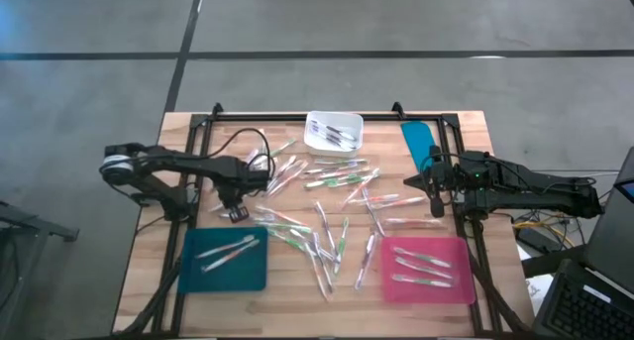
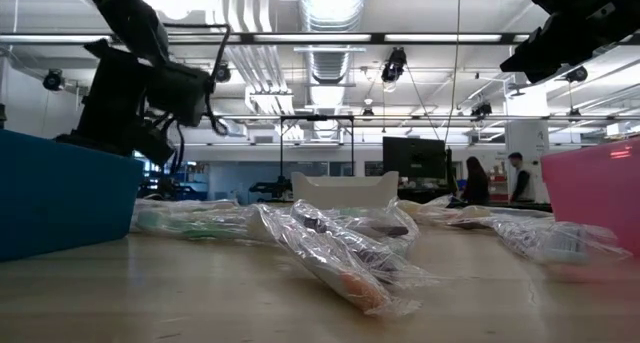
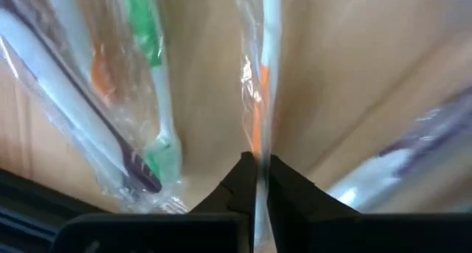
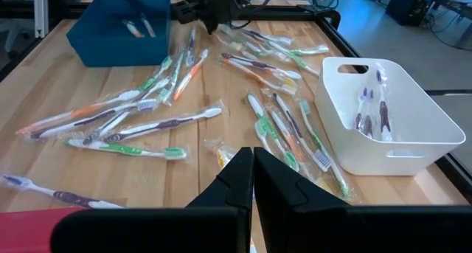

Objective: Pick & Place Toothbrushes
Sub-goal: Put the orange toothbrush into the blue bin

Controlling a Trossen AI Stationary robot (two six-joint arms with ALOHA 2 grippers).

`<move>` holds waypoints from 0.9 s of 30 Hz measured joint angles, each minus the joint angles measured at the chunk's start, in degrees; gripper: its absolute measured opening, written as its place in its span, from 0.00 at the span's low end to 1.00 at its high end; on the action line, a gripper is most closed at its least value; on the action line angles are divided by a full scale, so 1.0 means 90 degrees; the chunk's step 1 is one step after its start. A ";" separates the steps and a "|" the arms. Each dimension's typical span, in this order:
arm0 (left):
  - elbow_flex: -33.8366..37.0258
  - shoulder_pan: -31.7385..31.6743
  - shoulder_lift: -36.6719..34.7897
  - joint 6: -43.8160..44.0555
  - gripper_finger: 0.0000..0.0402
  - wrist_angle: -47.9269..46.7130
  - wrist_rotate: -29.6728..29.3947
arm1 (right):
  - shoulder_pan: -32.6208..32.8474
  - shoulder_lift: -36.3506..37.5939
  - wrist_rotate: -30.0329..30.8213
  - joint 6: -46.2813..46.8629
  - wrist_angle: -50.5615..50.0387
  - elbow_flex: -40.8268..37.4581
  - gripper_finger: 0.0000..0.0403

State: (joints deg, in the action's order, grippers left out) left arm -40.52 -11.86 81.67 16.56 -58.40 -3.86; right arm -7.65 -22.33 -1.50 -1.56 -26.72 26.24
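Note:
Several wrapped toothbrushes [image 1: 332, 196] lie scattered on the wooden table between the trays, also seen in the right wrist view [image 4: 184, 83]. My left gripper [image 1: 239, 203] points down at the pile's left edge, just beyond the teal tray, and is shut on one clear-wrapped toothbrush with an orange accent [image 3: 259, 83]. Beside that one lie a green-accented toothbrush [image 3: 151, 76] and a purple one [image 3: 88, 127]. My right gripper [image 4: 253, 168] hangs shut above the table's right side [image 1: 436, 181], with nothing between its fingers. My left gripper [image 3: 258, 168] pinches the orange-accented toothbrush with its clear wrapper [image 3: 258, 146] between its two fingers, from above, pointing down. The brush runs straight out from between the fingertips. Whether it is lifted off the wood cannot be told.
A teal tray [image 1: 198, 276] with two toothbrushes sits near left, a pink tray [image 1: 451, 285] with several near right. A white bin [image 1: 319, 142] holding a few stands at the far middle, a teal flat piece [image 1: 418, 140] beside it. A black frame [image 1: 297, 116] borders the table.

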 joint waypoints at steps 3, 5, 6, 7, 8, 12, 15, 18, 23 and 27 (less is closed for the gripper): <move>-0.0262 0.0071 -0.0074 -0.0002 0.04 -0.0199 0.0048 | 0.0001 0.0000 0.0000 -0.0006 0.0000 0.0000 0.02; -0.0455 0.0138 -0.0137 -0.0003 0.02 -0.0260 0.0152 | 0.0001 0.0000 0.0000 -0.0001 -0.0002 0.0000 0.02; -0.0558 0.0186 -0.0170 -0.0006 0.02 -0.0286 0.0202 | 0.0001 0.0000 0.0000 -0.0008 0.0000 0.0000 0.02; -0.0645 0.0238 -0.0212 -0.0016 0.01 -0.0288 0.0255 | 0.0001 0.0000 0.0000 -0.0009 -0.0002 0.0000 0.02; -0.0736 0.0294 -0.0244 -0.0020 0.01 -0.0315 0.0324 | 0.0001 0.0000 0.0000 -0.0004 -0.0002 0.0000 0.02; -0.1131 0.0623 -0.0363 -0.0017 0.00 -0.0390 0.0512 | 0.0001 0.0000 0.0000 -0.0008 0.0000 0.0000 0.02; -0.1488 0.0975 -0.0384 0.0074 0.00 -0.0544 0.0616 | 0.0001 0.0000 0.0000 -0.0004 -0.0001 0.0000 0.02; -0.1880 0.1462 -0.0391 0.0255 0.00 -0.0748 0.0692 | 0.0001 0.0000 0.0000 0.0000 -0.0002 0.0000 0.02; -0.2509 0.2410 -0.0391 0.0922 0.00 -0.1062 0.0703 | 0.0001 0.0000 0.0000 0.0000 -0.0001 0.0000 0.02; -0.2953 0.3254 -0.0391 0.1752 0.00 -0.1159 0.0700 | 0.0001 0.0000 0.0000 -0.0002 -0.0001 0.0000 0.02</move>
State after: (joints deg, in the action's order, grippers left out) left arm -67.10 17.42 78.15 32.32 -68.83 2.44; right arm -7.64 -22.33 -1.50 -1.58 -26.73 26.24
